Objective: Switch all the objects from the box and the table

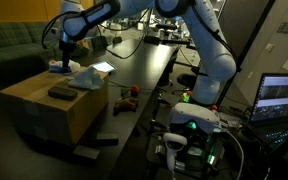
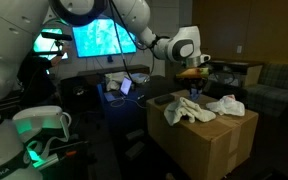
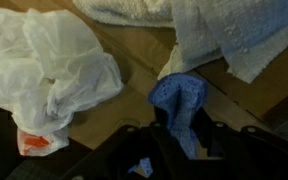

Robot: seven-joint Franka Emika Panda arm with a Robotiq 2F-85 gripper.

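Note:
The tan cardboard box (image 1: 39, 112) (image 2: 206, 142) stands on the long black table (image 1: 144, 62). On its top lie white rags (image 2: 189, 112) (image 3: 219, 25), a crumpled white bag-like rag (image 3: 44, 65), a dark flat block (image 1: 61, 93) and a small blue cloth item (image 3: 176, 100). My gripper (image 3: 179, 140) (image 1: 61, 60) (image 2: 194, 88) hangs over the box top, and its fingers press the blue item from both sides. A small red ball-like thing (image 1: 134, 91) rests on the table near the box.
A green sofa (image 1: 9, 50) stands behind the box. A laptop (image 1: 282, 98) and a lit monitor (image 2: 102, 38) are nearby. Cables and clutter cover the far end of the table (image 1: 159, 35). Another dark block (image 1: 104, 140) lies low in front of the box.

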